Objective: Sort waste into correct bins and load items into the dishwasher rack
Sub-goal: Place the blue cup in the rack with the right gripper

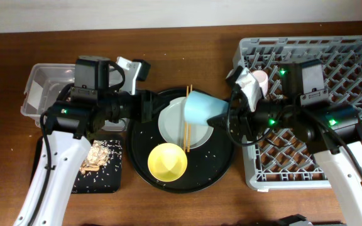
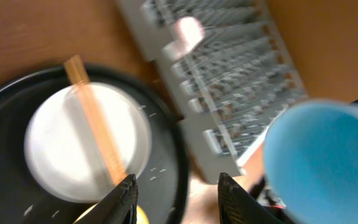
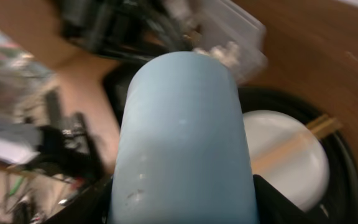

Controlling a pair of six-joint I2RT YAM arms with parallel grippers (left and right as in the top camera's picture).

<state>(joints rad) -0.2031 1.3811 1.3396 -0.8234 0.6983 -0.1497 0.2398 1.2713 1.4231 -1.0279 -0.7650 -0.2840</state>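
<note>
Brown wooden tabletop (image 1: 187,37), pale wall (image 1: 168,12) along 12 o'clock. The right end effector (image 3: 182,205) grips the blue cup (image 3: 182,124); the left end effector (image 2: 178,190) gapes empty above the round black tray (image 2: 163,155).

- Blue cup (image 1: 200,107): showing plain sky blue, no pattern.
- Yellow bowl (image 1: 168,162): showing plain pale yellow.
- Plate (image 1: 170,125): reading pale grey-white, unpatterned.
- Chopsticks (image 1: 186,129): showing light tan wood.
- Round tray (image 1: 142,157): showing black, carrying scatter of white flecks.
- Pink cup (image 1: 260,80): showing pale pink.
- Dishwasher rack (image 1: 332,43): showing grey, forming open lattice pattern.
- Tub (image 1: 39,78): showing clear, colourless.
- Shallow tray (image 1: 105,181): showing black, bearing tan crumbs (image 1: 96,157), white specks.
- Table (image 1: 168,44): showing brown woodgrain.
</note>
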